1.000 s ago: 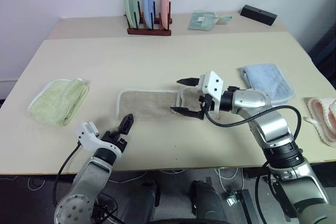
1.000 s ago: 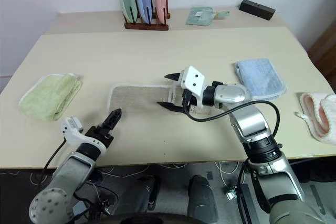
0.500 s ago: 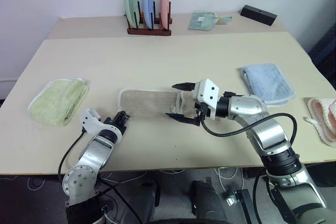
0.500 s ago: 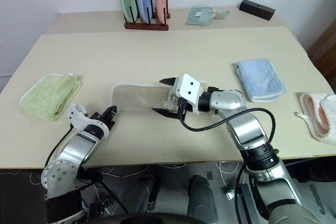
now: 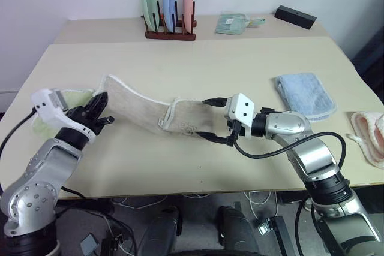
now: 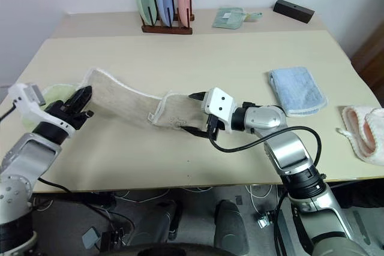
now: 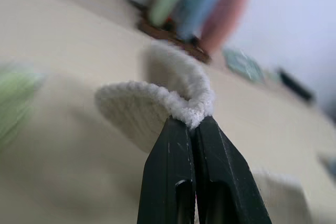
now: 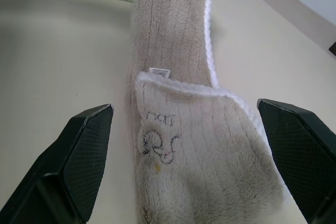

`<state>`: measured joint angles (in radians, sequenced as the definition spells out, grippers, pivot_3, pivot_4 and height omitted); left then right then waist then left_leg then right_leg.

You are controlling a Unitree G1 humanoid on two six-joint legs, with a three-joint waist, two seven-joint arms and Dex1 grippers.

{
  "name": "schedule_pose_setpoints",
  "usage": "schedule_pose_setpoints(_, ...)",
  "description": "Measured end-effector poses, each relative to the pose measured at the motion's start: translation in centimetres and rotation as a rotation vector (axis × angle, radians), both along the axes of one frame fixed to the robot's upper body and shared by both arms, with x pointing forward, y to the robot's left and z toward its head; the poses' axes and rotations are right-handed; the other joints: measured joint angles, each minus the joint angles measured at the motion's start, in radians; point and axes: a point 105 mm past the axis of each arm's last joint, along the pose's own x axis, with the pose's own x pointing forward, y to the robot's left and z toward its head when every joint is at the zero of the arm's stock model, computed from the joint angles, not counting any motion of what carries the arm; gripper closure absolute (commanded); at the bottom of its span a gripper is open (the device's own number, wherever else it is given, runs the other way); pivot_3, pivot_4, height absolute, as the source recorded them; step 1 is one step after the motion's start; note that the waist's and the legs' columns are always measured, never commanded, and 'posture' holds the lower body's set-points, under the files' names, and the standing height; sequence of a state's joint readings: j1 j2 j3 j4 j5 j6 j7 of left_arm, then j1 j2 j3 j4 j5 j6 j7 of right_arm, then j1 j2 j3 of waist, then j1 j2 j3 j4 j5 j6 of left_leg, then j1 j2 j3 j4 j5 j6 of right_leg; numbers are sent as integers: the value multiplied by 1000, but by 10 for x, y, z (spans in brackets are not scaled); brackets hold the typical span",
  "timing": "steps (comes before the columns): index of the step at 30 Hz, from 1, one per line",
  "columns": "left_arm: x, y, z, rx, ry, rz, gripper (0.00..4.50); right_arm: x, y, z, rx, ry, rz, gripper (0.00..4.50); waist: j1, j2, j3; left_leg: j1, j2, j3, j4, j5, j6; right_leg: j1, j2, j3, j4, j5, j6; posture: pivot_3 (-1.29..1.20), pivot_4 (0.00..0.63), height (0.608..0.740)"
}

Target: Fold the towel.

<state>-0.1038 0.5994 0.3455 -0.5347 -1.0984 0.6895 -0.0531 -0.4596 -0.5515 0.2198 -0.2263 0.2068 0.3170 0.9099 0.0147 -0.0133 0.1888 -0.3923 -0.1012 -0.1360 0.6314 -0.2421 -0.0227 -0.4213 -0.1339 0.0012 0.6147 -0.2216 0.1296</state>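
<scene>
The towel (image 5: 138,109) is a long beige strip with white corded edging, stretched across the middle of the table. Its right end is folded over, showing a small white loop and faint embroidery (image 8: 157,148). My left gripper (image 5: 99,107) is shut on the towel's left end and holds it above the table. In the left wrist view the left gripper (image 7: 190,124) pinches the white edging. My right gripper (image 5: 210,119) stands open, one finger on each side of the towel's folded right end (image 8: 199,145), not clamping it.
A light green towel (image 5: 42,129) lies at the left, partly behind my left arm. A light blue towel (image 5: 303,94) and a pink cloth (image 5: 369,136) lie at the right. A plate rack (image 5: 170,4), a small green cloth (image 5: 233,23) and a black box (image 5: 295,16) stand at the back.
My left gripper shut on the towel's left end and raised it up and to the left, drawing the whole towel along. The right gripper stayed open in place.
</scene>
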Motion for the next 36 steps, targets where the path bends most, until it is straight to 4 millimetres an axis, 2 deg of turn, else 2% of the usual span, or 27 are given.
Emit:
schedule_pose_setpoints(1,0,-18,0,60,-10,-84,4488,1,-1,-1,-3,2,-5,0,-1,0,0,0,0,0,0,0,0,0,0,0,0,0,0,0,150,740)
schedule_pose_setpoints(4,-4,-54,-9,168,-13,-255,4488,3,-3,-3,-6,1,-11,0,-6,0,0,0,0,1,-2,0,0,-2,0,0,0,1,1,0,150,740)
schedule_pose_setpoints(7,-7,-92,-28,291,-11,-424,4488,4,-6,-5,-18,-1,-24,0,-7,0,0,0,1,2,-2,0,0,-2,1,0,0,1,2,0,150,740)
schedule_pose_setpoints(9,-7,-108,-43,325,11,-488,4488,4,-7,-6,-20,-1,-30,0,-7,0,0,0,2,2,-2,0,0,-2,1,0,0,1,2,0,150,740)
schedule_pose_setpoints(11,-5,-115,-60,350,54,-515,4488,5,-10,-8,-23,-2,-45,0,-7,0,0,0,2,2,-2,0,0,-2,1,0,0,1,2,0,150,740)
schedule_pose_setpoints(13,-3,-118,-70,360,76,-522,4488,5,-14,-10,-24,2,-64,0,-5,0,0,0,2,1,-2,0,0,-2,1,0,0,1,2,0,150,740)
schedule_pose_setpoints(19,2,-133,-66,339,38,-558,4488,5,-19,-14,-23,13,-88,0,-2,0,0,0,2,0,-1,0,0,-2,1,0,0,1,2,0,150,740)
schedule_pose_setpoints(24,2,-149,-74,376,48,-618,4488,6,-20,-14,-23,7,-100,0,-2,0,0,0,2,0,-1,0,0,-2,1,0,0,1,2,0,150,740)
schedule_pose_setpoints(28,1,-152,-84,393,74,-638,4488,6,-20,-14,-25,5,-101,0,-5,0,0,0,2,0,-1,0,0,-2,1,0,0,1,2,0,150,740)
schedule_pose_setpoints(31,0,-156,-87,369,98,-657,3636,6,-20,-14,-24,2,-103,0,-3,0,0,0,2,0,-1,0,0,-2,1,0,0,2,2,0,150,740)
schedule_pose_setpoints(36,-1,-150,-85,348,117,-661,1219,7,-21,-13,-30,-9,-112,0,-6,0,0,0,2,0,-1,0,0,-2,1,0,0,2,2,0,150,740)
